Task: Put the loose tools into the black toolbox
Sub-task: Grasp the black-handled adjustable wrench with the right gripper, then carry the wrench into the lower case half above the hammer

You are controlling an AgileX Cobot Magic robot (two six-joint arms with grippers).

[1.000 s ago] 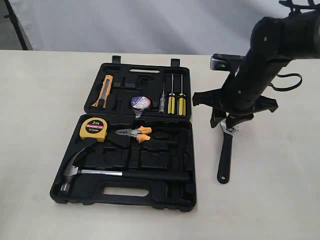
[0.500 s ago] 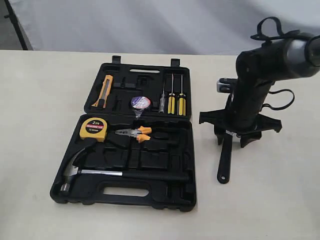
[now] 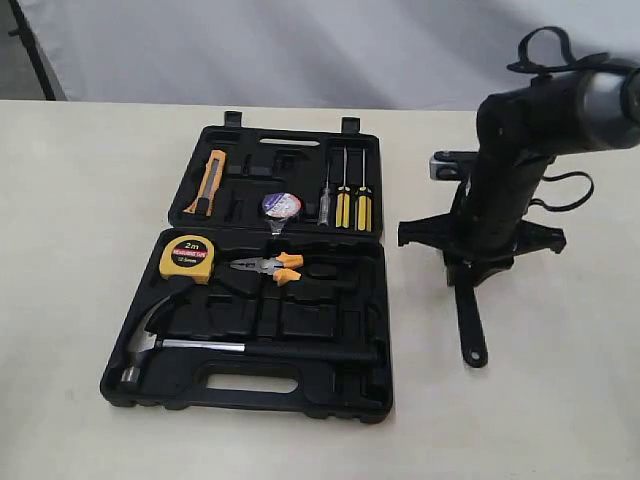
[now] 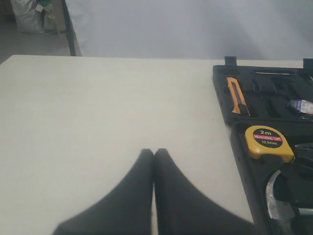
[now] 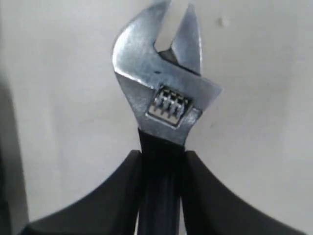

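Right gripper [image 5: 161,155] clamps the adjustable wrench [image 3: 470,325] by the handle just below its head, right of the black toolbox [image 3: 240,388], likely to carry it in; hammer [image 3: 150,335] and tape roll [image 3: 281,205] already sit inside; left gripper [image 4: 154,154], fingers pressed together on nothing, hangs left of the box

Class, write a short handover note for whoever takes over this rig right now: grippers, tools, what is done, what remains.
Left gripper: jaws shut, empty, over the bare table near the toolbox.
Right gripper: jaws shut on the adjustable wrench, holding its handle just below the head, to the right of the toolbox.
Done: the hammer and tape roll lie in the toolbox.
Left: place the wrench in the toolbox.
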